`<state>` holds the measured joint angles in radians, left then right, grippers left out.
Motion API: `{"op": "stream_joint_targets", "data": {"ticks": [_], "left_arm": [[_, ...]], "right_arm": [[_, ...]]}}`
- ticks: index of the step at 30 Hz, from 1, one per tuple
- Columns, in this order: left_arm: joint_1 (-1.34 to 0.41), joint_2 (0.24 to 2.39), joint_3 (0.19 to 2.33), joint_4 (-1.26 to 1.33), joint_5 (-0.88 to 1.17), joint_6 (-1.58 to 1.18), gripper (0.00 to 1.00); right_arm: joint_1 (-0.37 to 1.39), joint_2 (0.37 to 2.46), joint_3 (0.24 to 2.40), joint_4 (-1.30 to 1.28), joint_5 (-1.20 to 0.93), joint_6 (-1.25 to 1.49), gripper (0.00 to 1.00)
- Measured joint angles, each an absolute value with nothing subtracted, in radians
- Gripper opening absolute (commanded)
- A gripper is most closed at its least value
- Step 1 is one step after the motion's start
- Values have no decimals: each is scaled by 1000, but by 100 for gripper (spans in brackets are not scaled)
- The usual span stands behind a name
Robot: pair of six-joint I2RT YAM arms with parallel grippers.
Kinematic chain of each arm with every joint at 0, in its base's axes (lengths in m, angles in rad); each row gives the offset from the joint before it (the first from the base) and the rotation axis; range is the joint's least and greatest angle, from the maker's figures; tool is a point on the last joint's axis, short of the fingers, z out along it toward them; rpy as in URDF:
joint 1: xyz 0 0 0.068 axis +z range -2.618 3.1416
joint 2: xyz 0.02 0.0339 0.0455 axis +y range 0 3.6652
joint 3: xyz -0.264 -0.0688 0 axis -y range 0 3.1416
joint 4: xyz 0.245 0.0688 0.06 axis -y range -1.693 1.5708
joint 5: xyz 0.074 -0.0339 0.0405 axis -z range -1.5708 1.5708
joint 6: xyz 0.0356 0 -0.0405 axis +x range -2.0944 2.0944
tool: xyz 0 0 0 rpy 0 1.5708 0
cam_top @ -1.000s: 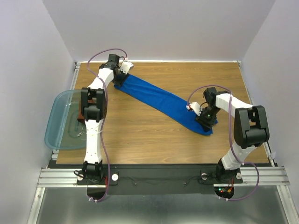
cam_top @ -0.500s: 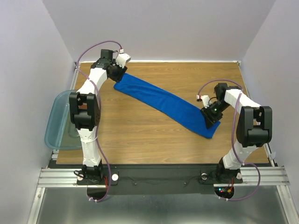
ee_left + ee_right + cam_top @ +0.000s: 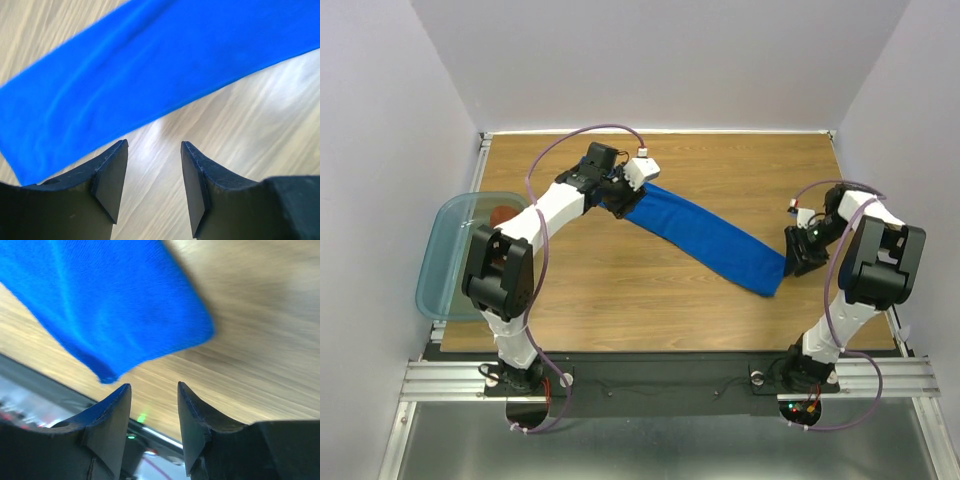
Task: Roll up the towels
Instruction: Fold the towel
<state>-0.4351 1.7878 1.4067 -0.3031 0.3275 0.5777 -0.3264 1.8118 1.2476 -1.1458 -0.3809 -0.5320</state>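
The blue towel [image 3: 710, 240] lies flat as a long diagonal strip on the wooden table [image 3: 620, 290]. My left gripper [image 3: 620, 203] hovers at its far left end, open, with only bare wood between its fingers [image 3: 112, 170]; the blue towel [image 3: 150, 70] fills the view just beyond them. My right gripper [image 3: 797, 257] is just right of the strip's near end, also open and empty [image 3: 154, 386], with the blue towel's corner [image 3: 110, 310] ahead of its left finger. A patch of the rust-brown towel [image 3: 502, 213] shows inside the bin.
A translucent teal bin [image 3: 448, 258] overhangs the table's left edge. White walls close in the back and both sides. The metal rail [image 3: 660, 378] with the arm bases runs along the near edge.
Both arms have swung to the right. The blue towel has stayed where it was and its far end is now mostly hidden under my left arm. My right gripper has come off the strip's near end.
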Motion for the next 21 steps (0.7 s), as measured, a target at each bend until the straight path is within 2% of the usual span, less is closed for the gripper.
{"op": "stream_joint_targets", "data": {"ticks": [7,16,17,19,20,21], "left_arm": [[-422,1730,1333,-223,320,548,58],[-411,1710,1288,-186,278,548,58],[-411,1710,1285,-182,274,549,58],[-411,1710,1283,-178,266,549,58],[-411,1709,1282,-176,261,549,58],[-411,1709,1282,-173,256,549,58]], "right_arm": [[-324,1855,1179,-1142,-426,-427,47],[-324,1953,1203,-1127,-480,-344,38],[-325,1964,1207,-1131,-493,-333,32],[-326,1975,1207,-1133,-507,-323,26],[-326,1982,1207,-1133,-511,-316,17],[-326,1985,1207,-1132,-517,-314,13]]}}
